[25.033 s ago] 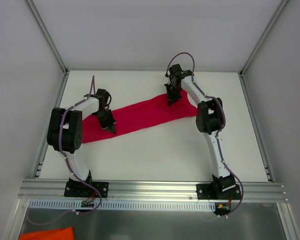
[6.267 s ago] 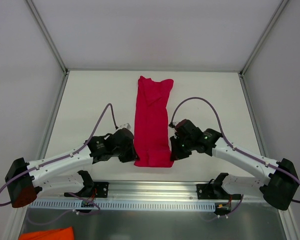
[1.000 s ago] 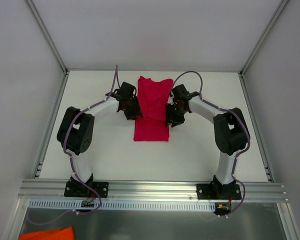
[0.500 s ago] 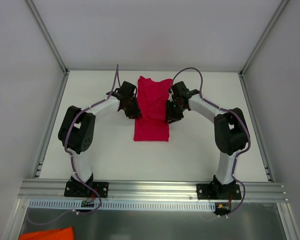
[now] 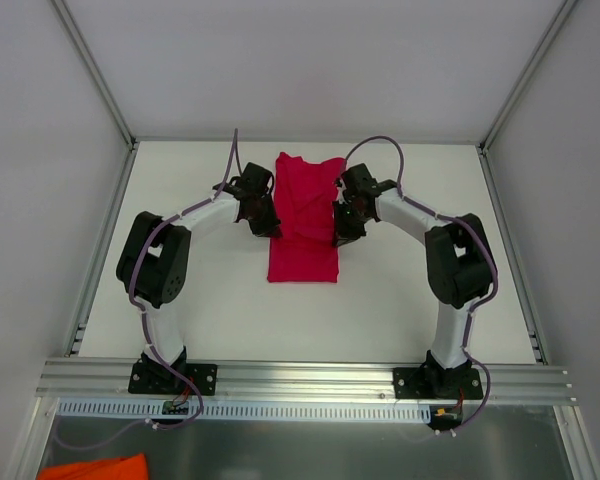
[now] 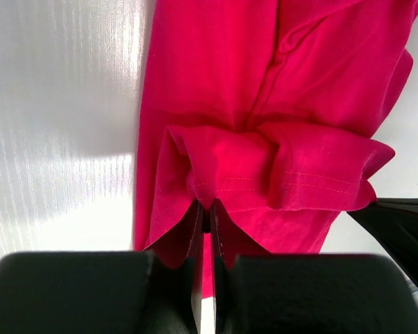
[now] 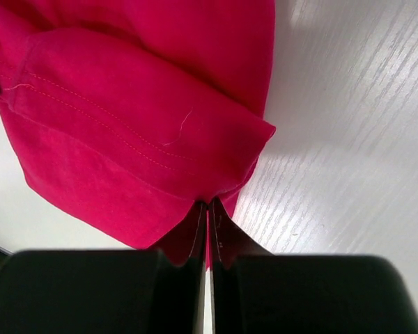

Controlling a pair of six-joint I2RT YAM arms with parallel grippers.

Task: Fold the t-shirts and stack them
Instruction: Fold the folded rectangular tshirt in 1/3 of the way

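The crimson-red t-shirt (image 5: pixel 305 215) lies on the white table as a narrow strip, its near end folded over toward the far end. My left gripper (image 5: pixel 270 228) is at the strip's left edge, shut on the stitched hem of the t-shirt (image 6: pixel 265 174), pinching it at the fingertips (image 6: pixel 206 212). My right gripper (image 5: pixel 341 235) is at the strip's right edge, shut on the hem of the t-shirt (image 7: pixel 139 132), with the fabric held just above the table.
The white table (image 5: pixel 200 300) is walled in by grey panels, with a metal rail (image 5: pixel 300 380) along the near edge. An orange cloth (image 5: pixel 90 468) lies below the rail at the bottom left.
Since 6 s ago both grippers carried the near end of the t-shirt away from the bases, folding it over. In the last second they barely shifted farther.
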